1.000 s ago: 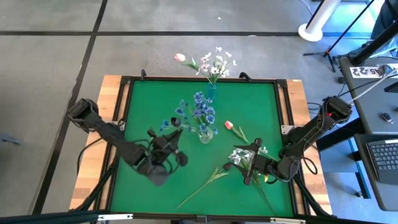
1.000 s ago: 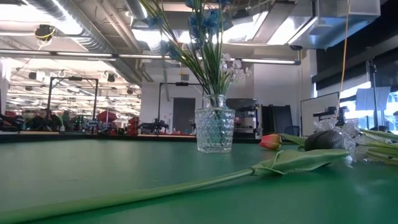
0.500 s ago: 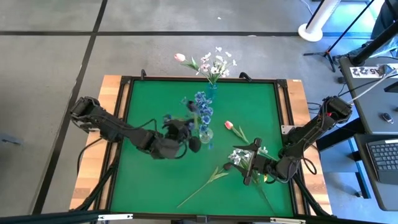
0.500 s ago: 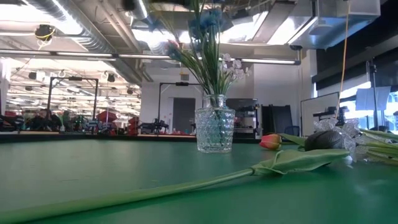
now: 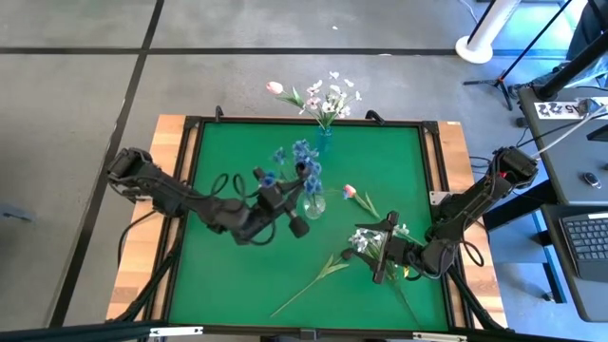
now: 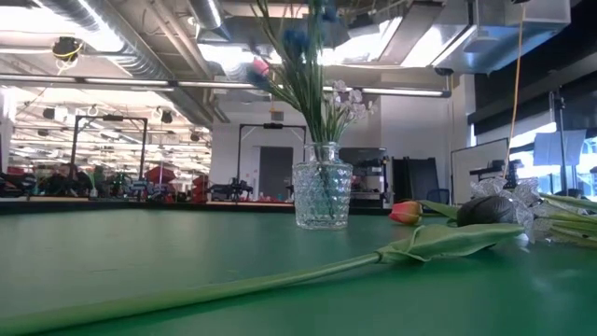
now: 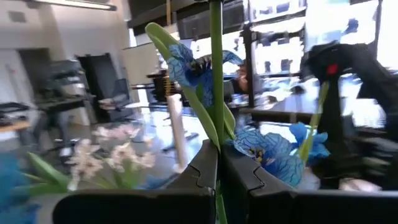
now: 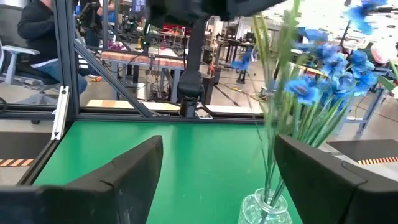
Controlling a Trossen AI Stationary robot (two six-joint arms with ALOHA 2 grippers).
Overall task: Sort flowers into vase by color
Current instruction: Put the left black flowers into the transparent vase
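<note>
2 arms on the green counter [image 5: 218, 152], and the left tool [image 7: 217, 163] is pinched tight on the green stalk of a blue flower stem [image 7: 214, 93], holding it right beside the clear glass vase [image 5: 313, 202] near the counter's middle, where a bunch of blue blossoms [image 5: 306, 161] already stands. Over by the right edge, the right tool [image 5: 385, 249] waits with its jaws wide, holding nothing, above a heap of loose flowers [image 5: 366, 239]. A pink tulip [image 5: 350, 191] lies between vase and heap, a long stem [image 5: 313, 280] sprawls toward the near edge, and a second vase [image 5: 324, 141] of white sprays sits at the far edge. Here's the danger: that vase mouth looks crowded, so the stalk could snag on the standing stems, or a sideways push could tip the glass. A slanted stalk might also catch the rim and miss.
</note>
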